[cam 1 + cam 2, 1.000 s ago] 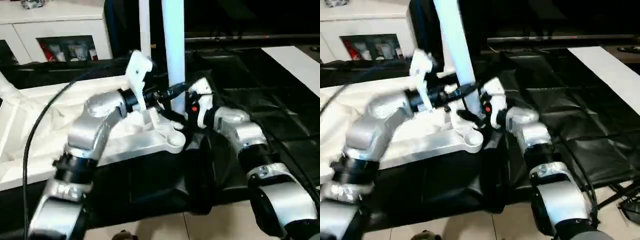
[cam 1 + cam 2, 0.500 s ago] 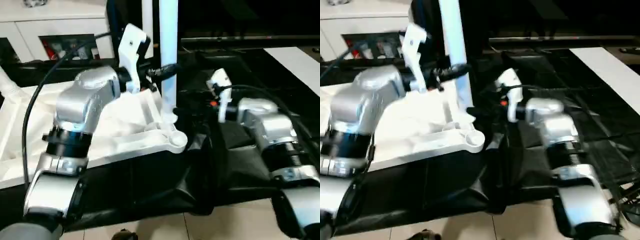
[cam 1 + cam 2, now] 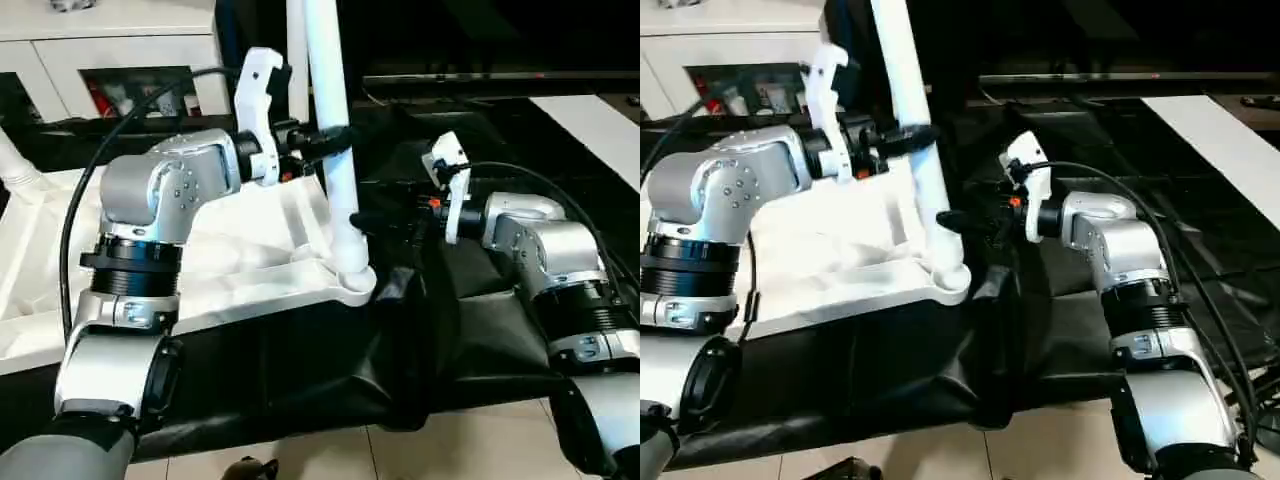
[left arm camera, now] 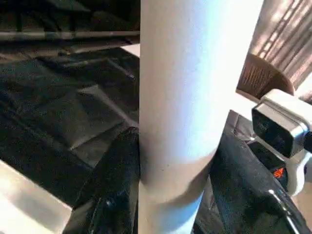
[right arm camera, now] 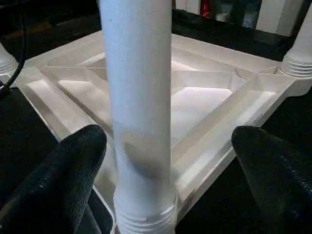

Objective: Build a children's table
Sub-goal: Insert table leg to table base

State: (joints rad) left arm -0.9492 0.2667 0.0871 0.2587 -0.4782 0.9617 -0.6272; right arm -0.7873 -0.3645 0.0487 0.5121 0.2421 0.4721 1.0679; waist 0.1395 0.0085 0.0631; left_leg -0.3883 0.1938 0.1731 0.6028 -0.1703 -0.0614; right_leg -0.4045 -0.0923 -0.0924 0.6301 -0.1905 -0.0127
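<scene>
1. Since the earlier frame, the right gripper [image 3: 958, 221] has backed off the leg [image 3: 335, 150]; its fingers [image 5: 73, 180] are spread, released.
2. The left gripper [image 3: 325, 138] grasps the leg at centre frame.
3. The leg stands in the corner socket [image 3: 352, 285] of the tabletop [image 3: 230, 250], centre left.

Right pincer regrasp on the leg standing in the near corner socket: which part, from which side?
Probably the lower shaft of the leg, just above the threaded collar at the corner socket. Come in level from the robot's right, where the open right pincer already faces it. The tube is round, near upright, and the left pincer grips it higher up.
</scene>
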